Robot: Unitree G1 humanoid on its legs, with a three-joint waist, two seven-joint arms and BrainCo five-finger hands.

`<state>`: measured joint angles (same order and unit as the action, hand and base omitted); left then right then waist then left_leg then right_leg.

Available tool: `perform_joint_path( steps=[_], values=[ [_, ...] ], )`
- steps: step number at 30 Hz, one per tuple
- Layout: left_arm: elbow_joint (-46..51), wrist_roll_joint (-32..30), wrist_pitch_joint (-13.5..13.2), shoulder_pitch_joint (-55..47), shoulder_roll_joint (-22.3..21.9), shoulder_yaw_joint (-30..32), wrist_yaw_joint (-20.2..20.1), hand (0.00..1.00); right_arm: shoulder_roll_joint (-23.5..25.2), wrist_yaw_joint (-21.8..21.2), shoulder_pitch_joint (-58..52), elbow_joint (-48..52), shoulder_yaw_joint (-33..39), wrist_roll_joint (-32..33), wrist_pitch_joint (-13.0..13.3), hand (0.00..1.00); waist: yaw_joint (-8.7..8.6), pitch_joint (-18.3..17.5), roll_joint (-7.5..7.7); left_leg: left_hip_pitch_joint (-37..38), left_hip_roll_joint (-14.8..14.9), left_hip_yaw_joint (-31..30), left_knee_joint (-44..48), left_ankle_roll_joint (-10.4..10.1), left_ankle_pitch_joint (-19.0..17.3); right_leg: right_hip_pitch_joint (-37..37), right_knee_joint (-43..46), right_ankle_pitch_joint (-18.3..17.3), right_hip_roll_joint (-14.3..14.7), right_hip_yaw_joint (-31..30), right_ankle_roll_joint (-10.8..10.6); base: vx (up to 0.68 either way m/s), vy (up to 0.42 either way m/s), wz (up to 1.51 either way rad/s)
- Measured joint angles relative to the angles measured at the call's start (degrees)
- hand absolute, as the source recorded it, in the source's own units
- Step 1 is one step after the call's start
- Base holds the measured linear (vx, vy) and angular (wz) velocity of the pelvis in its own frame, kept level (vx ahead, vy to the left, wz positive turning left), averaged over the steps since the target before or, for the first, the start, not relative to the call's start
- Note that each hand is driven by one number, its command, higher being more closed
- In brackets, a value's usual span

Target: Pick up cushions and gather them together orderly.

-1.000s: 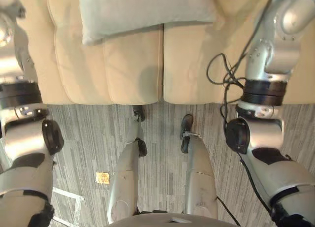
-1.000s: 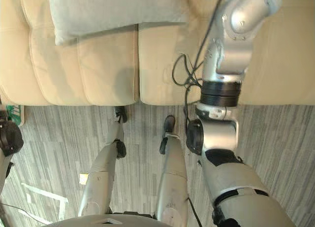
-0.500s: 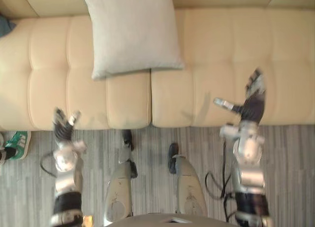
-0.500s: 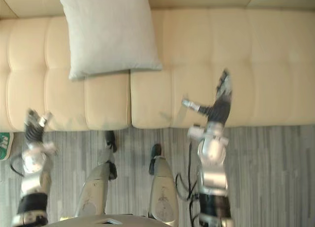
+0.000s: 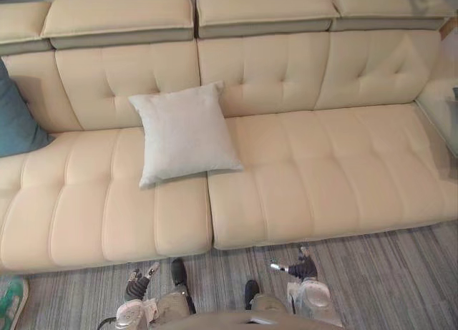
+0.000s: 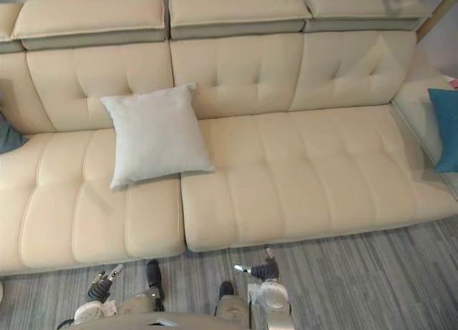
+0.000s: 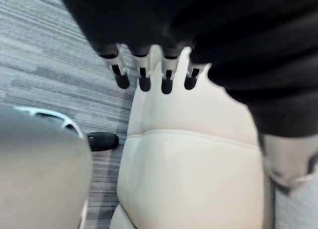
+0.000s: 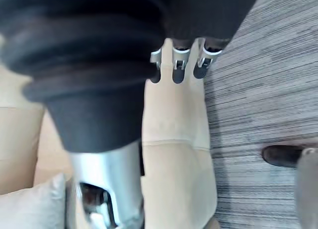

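A light grey cushion (image 5: 184,133) leans against the backrest of the beige sofa (image 5: 322,172), over the seam between two seats. A teal cushion (image 5: 16,122) sits at the sofa's far left end. Another teal cushion (image 6: 447,126) stands by the right armrest. My left hand (image 5: 136,283) and right hand (image 5: 297,269) hang low over the floor in front of the sofa, far from every cushion. In the left wrist view the fingers (image 7: 144,77) are straight and hold nothing. In the right wrist view the fingers (image 8: 179,65) are likewise straight and empty.
Grey striped carpet (image 5: 401,273) runs along the sofa's front edge. A green shoe (image 5: 11,301) lies on the floor at the lower left. The sofa's right seats are bare, and its backrest cushions (image 5: 265,4) line the top.
The camera has tilted up, so the whole sofa now shows. Both hands have dropped from the sofa's front edge to low over the floor, still empty.
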<state>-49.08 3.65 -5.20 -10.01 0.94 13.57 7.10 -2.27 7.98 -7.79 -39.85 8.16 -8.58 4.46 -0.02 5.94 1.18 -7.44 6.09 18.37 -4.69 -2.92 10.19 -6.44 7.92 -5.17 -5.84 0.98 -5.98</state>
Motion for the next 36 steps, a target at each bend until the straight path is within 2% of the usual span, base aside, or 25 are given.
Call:
perform_joint_path(
  steps=[3,6,7,8,10,11,13,14,15,17,19,21,22,23,24,25,26,27,28,29,30,31,32,33,36],
  values=[
    [-1.7,0.0,0.0,0.9,0.7,0.1,0.1,0.0,0.0,-0.2,1.9,-2.3,-0.4,-0.9,-0.5,0.0,0.14,0.4,0.22,1.2,0.0,2.2,0.0,0.2,-0.3,0.0,-0.7,1.6,0.1,-2.8,-0.3,-0.06,0.032,-0.55],
    [-2.7,0.0,0.1,2.2,1.8,0.8,0.2,0.0,-0.1,-0.2,3.5,-4.0,-2.0,-0.9,-1.0,0.0,0.39,1.3,1.99,1.2,-1.4,1.6,0.1,0.4,-2.5,-2.1,0.1,3.8,-0.3,-3.9,-0.1,-0.12,0.043,-0.48],
    [-2.8,0.0,0.3,2.5,1.6,2.6,0.3,0.0,-0.9,-0.3,3.7,-4.0,-3.4,-0.9,-0.9,0.0,1.37,1.0,0.92,-0.9,0.0,-0.5,0.0,2.1,-1.7,-2.7,0.8,4.4,-0.3,-1.6,1.4,-0.2,0.029,-0.32],
    [-2.5,0.0,0.4,2.6,1.7,3.2,0.3,0.0,-0.6,-0.2,4.1,-4.1,-3.3,-0.8,-1.0,0.0,0.91,1.2,0.97,-1.7,0.3,-0.5,0.0,3.8,-0.1,-5.7,14.4,-2.0,-1.6,4.0,3.3,-0.17,0.014,-0.09],
    [-2.0,0.0,0.6,2.5,2.5,3.3,0.5,0.0,-0.5,-0.3,2.9,-5.3,-3.2,-0.8,-1.0,0.0,0.65,1.7,0.34,-1.6,0.4,-2.8,0.0,4.5,1.3,-5.0,28.3,-5.5,-3.3,7.5,3.2,-0.13,-0.064,0.53],
    [-2.1,0.0,0.8,2.2,2.9,4.5,0.8,0.0,-0.5,-0.3,1.9,-7.3,-3.1,-0.8,-1.1,0.0,0.96,1.1,1.13,-1.8,0.4,-4.0,0.0,4.4,2.4,-2.1,36.4,-6.3,-4.9,7.5,2.2,-0.13,-0.084,0.59],
    [-2.0,0.0,1.1,1.5,3.4,5.2,1.0,0.0,-0.4,-0.3,2.0,-8.4,-3.0,-0.8,-1.2,0.0,1.6,0.5,1.71,-3.1,0.3,-4.9,0.0,4.1,3.4,1.0,38.2,-4.9,-5.9,5.9,0.4,-0.18,-0.116,0.23],
    [-2.2,0.0,1.6,1.0,3.8,6.1,1.1,0.0,-0.6,-0.3,2.6,-8.5,-2.9,-0.8,-1.4,0.0,2.71,-0.3,2.21,-5.3,0.5,-4.6,0.1,3.0,5.0,3.3,31.9,-3.8,-4.7,3.5,-3.6,-0.3,-0.184,-0.1],
    [-2.3,0.0,1.9,0.9,3.3,6.2,1.3,0.0,-0.6,-0.2,3.3,-8.4,-2.5,-0.8,-1.5,0.0,3.16,-0.7,2.27,-6.0,1.1,-4.4,0.1,2.7,5.0,4.0,29.1,-5.5,-3.8,3.1,-3.3,-0.27,-0.164,-0.34],
    [-3.5,0.2,2.4,-0.3,0.9,5.4,1.3,0.0,-2.7,0.1,4.4,-8.4,-2.3,-0.8,-2.0,0.0,4.26,-1.2,0.41,-7.8,1.6,-4.8,0.1,0.9,3.9,7.9,17.5,-10.9,-2.9,4.3,-1.9,-0.28,-0.2,-0.49],
    [-3.8,0.2,2.4,-0.3,1.0,4.0,1.6,0.0,-3.0,0.2,5.5,-8.4,-2.4,-0.7,-2.1,0.0,4.31,-0.9,-0.47,-9.3,1.7,-5.8,0.1,0.1,4.5,10.2,10.8,-13.2,-2.5,5.4,-1.8,-0.23,-0.165,-0.12],
    [-3.8,0.3,2.4,1.6,0.6,1.3,2.4,0.0,-3.0,0.1,6.6,-8.5,-2.4,-0.7,-2.3,0.0,3.94,1.2,-3.64,-10.6,3.6,-7.2,0.0,-1.2,3.8,11.8,6.8,-14.2,0.5,6.2,-1.7,-0.32,-0.121,0.2],
    [-3.8,0.4,2.3,1.6,0.5,0.6,2.5,0.0,-2.9,0.1,6.9,-8.4,-2.3,-0.7,-2.4,0.0,3.51,1.4,-4.11,-10.6,3.7,-8.1,0.1,-3.7,1.9,11.9,6.9,-13.9,1.0,6.7,-1.2,-0.29,-0.076,0.44],
    [-3.8,0.5,2.3,2.1,1.3,-0.2,2.5,0.0,-2.6,0.1,6.0,-8.5,-2.1,-0.7,-2.4,0.0,2.5,1.8,-2.57,-10.8,3.2,-8.5,0.1,-9.4,-3.4,11.3,6.9,-12.9,-0.4,8.5,-0.1,-0.22,-0.036,0.42],
    [-3.5,0.6,2.2,2.3,1.5,0.1,2.5,0.0,-2.3,0.1,5.9,-8.5,-1.6,-0.7,-2.4,0.0,2.56,1.5,-1.64,-11.8,2.4,-8.2,3.5,-7.6,-3.6,10.1,7.7,-12.9,-1.7,9.5,-0.1,-0.26,-0.008,0.32],
    [-3.5,0.7,2.3,2.3,1.8,0.2,2.5,0.0,-2.4,0.2,6.3,-8.5,-0.2,-0.7,-2.4,0.0,2.65,1.5,-1.08,-13.7,1.1,-8.5,13.3,-4.5,-4.1,8.4,8.6,-12.7,-3.4,9.7,-0.1,-0.18,0.027,0.06],
    [-3.5,0.7,2.3,2.3,1.8,0.2,2.5,0.0,-2.9,0.2,6.2,-8.5,0.4,-0.7,-2.5,0.0,2.49,1.6,-0.8,-13.9,-0.1,-8.5,19.9,-3.3,-5.0,7.8,8.9,-12.3,-4.3,9.4,-0.3,-0.23,0.027,-0.12],
    [-3.7,0.7,2.3,1.7,1.4,0.1,2.6,0.0,-3.4,0.2,5.1,-8.5,1.4,-0.5,-2.5,0.0,2.13,1.6,-0.84,-12.4,-1.3,-9.1,28.7,-2.0,-11.1,7.0,8.8,-11.3,-4.9,8.2,-0.6,-0.23,0.04,-0.32],
    [-4.0,0.6,2.3,1.4,1.2,0.4,2.6,0.0,-3.1,0.2,4.6,-8.6,1.6,-0.3,-2.5,0.0,2.09,1.5,-0.89,-10.8,-1.3,-9.7,31.5,-2.3,-16.4,6.0,8.5,-10.5,-4.7,6.7,-0.8,-0.22,0.069,-0.44],
    [-4.2,0.6,2.3,1.3,1.3,0.9,2.5,0.0,-2.9,0.2,4.4,-8.6,1.6,-0.3,-2.5,0.0,2.1,1.5,-0.94,-10.0,-1.2,-10.6,32.1,-2.4,-18.8,5.5,8.4,-10.0,-4.5,5.9,-0.8,-0.19,0.17,-0.79],
    [-5.1,0.7,2.3,1.2,1.1,2.6,2.5,0.0,-2.2,0.1,3.8,-9.2,1.6,-0.3,-2.7,0.0,2.44,1.3,-1.26,-8.5,-1.5,-12.2,31.7,-1.6,-22.4,4.5,7.5,-8.3,-3.9,3.6,-1.3,-0.12,0.172,-0.87],
    [-5.8,0.7,2.4,1.2,1.2,2.7,2.5,0.0,-1.6,0.1,3.8,-10.3,2.2,-0.2,-3.1,0.0,2.27,1.4,-0.4,-7.4,-2.0,-11.3,29.5,0.3,-21.3,4.5,6.1,-6.9,-3.5,2.4,-1.8,-0.11,0.149,-0.86],
    [-5.8,0.6,2.4,0.9,1.7,2.7,2.5,0.0,-1.0,0.1,3.6,-10.9,2.2,-0.2,-3.3,0.0,2.05,1.0,0.24,-6.6,-2.6,-10.6,27.7,0.9,-20.5,4.5,5.2,-6.1,-3.8,2.2,-1.8,-0.09,0.08,-0.56],
    [-5.8,0.6,2.4,0.2,2.8,2.1,2.5,0.0,0.6,0.0,2.6,-11.0,2.5,-0.2,-3.5,0.0,1.17,0.2,1.36,-4.5,-3.9,-9.1,22.3,1.5,-18.0,4.4,2.9,-4.6,-4.4,1.7,-0.5,-0.09,0.066,-0.34],
    [-6.1,-0.3,2.5,0.5,3.3,1.7,2.5,0.0,1.5,0.1,1.9,-11.3,4.9,0.5,-3.5,0.0,-0.17,-0.4,2.07,-1.5,-5.4,-8.0,14.4,1.6,-13.9,4.3,0.3,-1.9,-4.9,1.4,0.5,-0.1,0.06,-0.21]
  ],
)
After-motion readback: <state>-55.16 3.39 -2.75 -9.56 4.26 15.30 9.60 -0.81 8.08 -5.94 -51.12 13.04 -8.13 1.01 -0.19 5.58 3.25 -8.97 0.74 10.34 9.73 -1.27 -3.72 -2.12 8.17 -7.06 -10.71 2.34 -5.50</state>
